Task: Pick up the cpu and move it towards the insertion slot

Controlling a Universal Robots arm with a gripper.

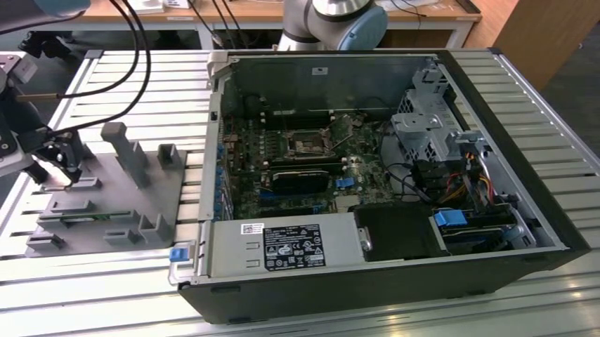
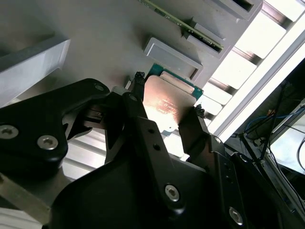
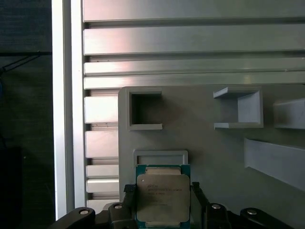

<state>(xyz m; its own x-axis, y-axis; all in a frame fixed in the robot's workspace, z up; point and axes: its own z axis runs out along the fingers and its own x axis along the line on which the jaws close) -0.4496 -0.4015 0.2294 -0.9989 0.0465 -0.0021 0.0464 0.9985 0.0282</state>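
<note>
In the exterior view, the black two-fingered gripper (image 1: 64, 175) hangs low over the grey plastic holder tray with upright posts (image 1: 103, 205), at the tray's side farthest from the open black computer case (image 1: 553, 210). The tray lies on the slatted aluminium table (image 1: 112, 281). The insertion slot (image 1: 305, 144), a square silvery-framed socket with a dark centre, sits inside that case. It is well apart from the tray, toward the exterior view's right.

In the second wrist view, the cpu (image 2: 167, 100), a small flat square chip with a shiny silver top and green rim, lies between the fingers (image 2: 140, 114). They meet two of its opposite edges, so the gripper looks narrowed onto it.

In the first wrist view, the cpu (image 3: 163, 196) sits square to the tray's edges, just beside a shallow raised frame on the tray. Whether it has left the tray, I cannot tell.
</note>
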